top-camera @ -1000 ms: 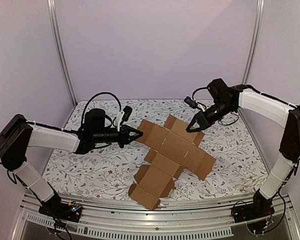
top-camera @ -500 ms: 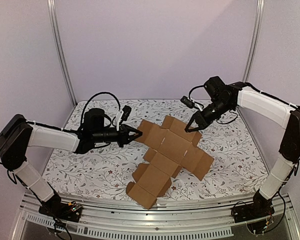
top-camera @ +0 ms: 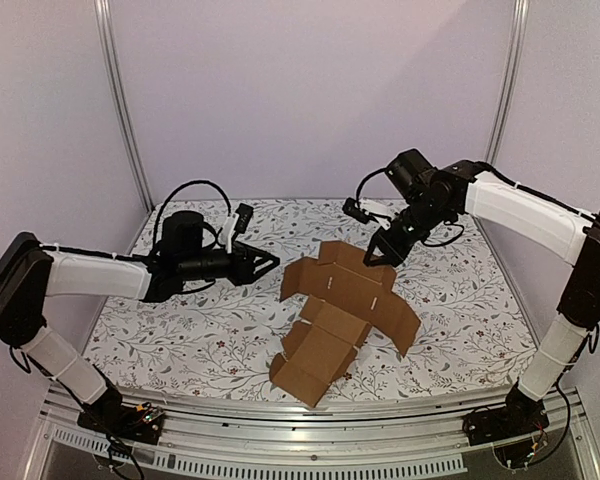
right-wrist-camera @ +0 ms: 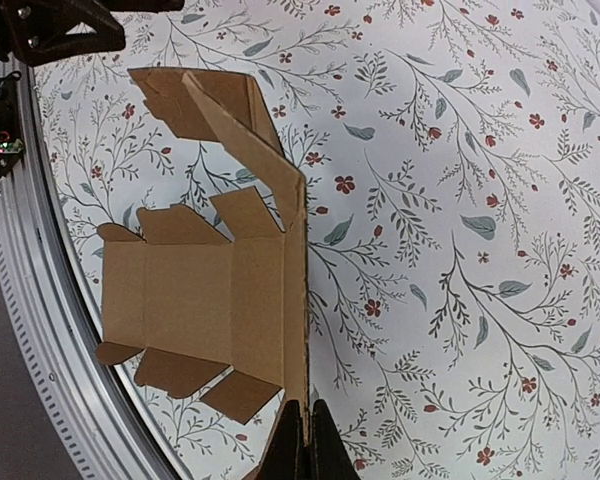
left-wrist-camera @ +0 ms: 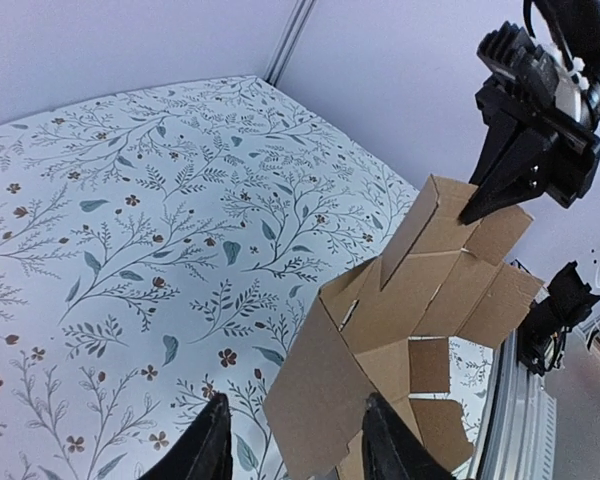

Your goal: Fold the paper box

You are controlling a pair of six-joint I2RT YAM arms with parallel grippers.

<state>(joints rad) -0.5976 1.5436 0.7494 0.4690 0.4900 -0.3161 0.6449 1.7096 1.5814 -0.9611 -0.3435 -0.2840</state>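
Floral tablecloth (top-camera: 180, 330) under brown paper box (top-camera: 345, 295).

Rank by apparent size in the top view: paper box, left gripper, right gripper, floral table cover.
1. floral table cover
2. paper box
3. left gripper and right gripper: too alike to rank

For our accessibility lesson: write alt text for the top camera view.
The right gripper pinches the far edge of a brown die-cut cardboard sheet, holding that side raised above the floral tablecloth; the left gripper is open at its left edge.
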